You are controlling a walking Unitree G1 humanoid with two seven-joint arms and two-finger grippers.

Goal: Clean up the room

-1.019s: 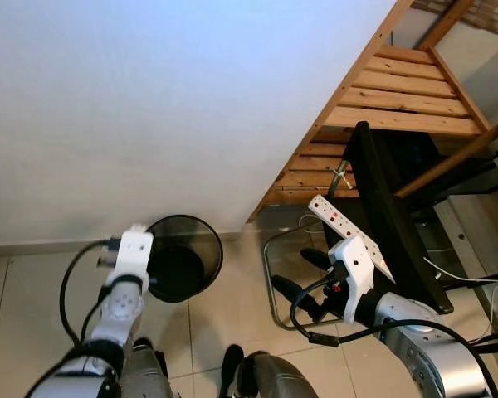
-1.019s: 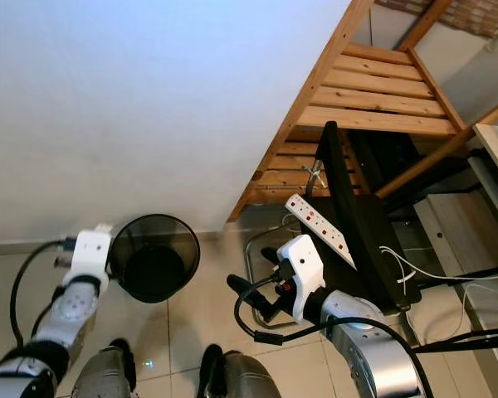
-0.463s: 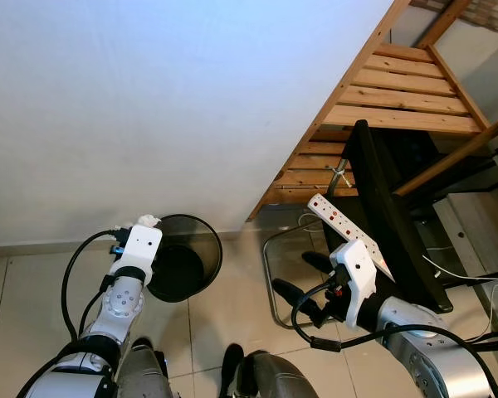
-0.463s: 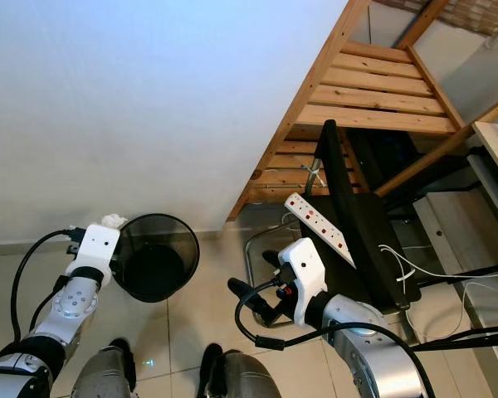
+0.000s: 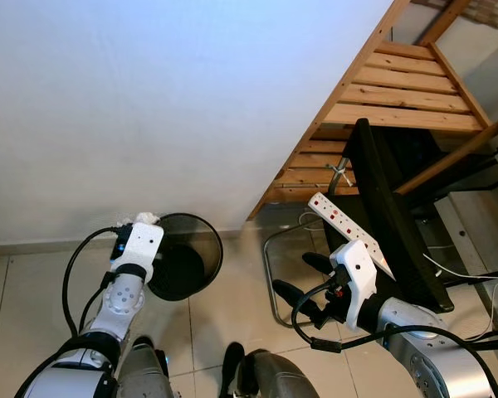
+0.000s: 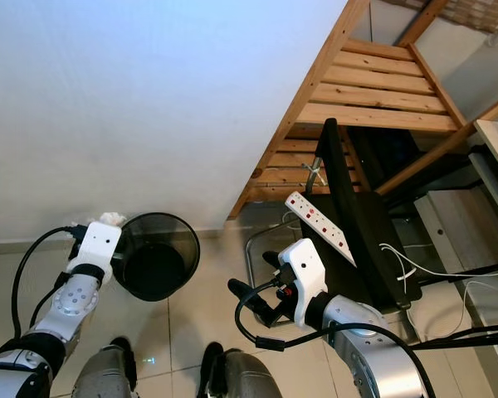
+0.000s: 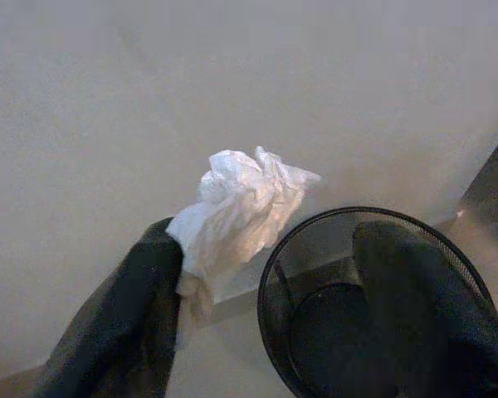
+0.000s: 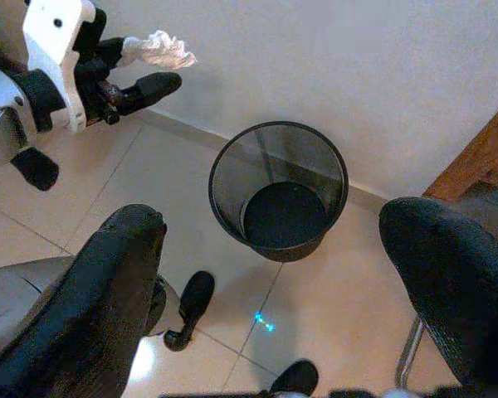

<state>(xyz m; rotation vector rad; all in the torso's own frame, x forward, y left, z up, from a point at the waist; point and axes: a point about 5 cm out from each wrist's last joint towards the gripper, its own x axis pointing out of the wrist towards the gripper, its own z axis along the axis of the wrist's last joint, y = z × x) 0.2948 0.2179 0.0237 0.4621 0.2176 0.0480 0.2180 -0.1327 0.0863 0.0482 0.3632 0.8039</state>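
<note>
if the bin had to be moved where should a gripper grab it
Probably the bin by its top rim, from above: it stands upright and open, so one finger can go inside the thin mesh wall and one outside. Take the near side, since the wall stands close behind.

Plain white wall (image 5: 149, 99) meets a floor of pale beige tiles (image 5: 33, 290) along a low skirting. Slatted wooden shelf unit (image 5: 398, 91) leans across the upper right, its lower slats reaching the floor by the wall. A black chair stands in front of it. White power strip (image 5: 344, 228) with red switches lies tilted just beside the chair's backrest. Chrome tube frame (image 5: 270, 282) sits on the tiles below. White cables (image 5: 456, 269) trail at right.
</note>
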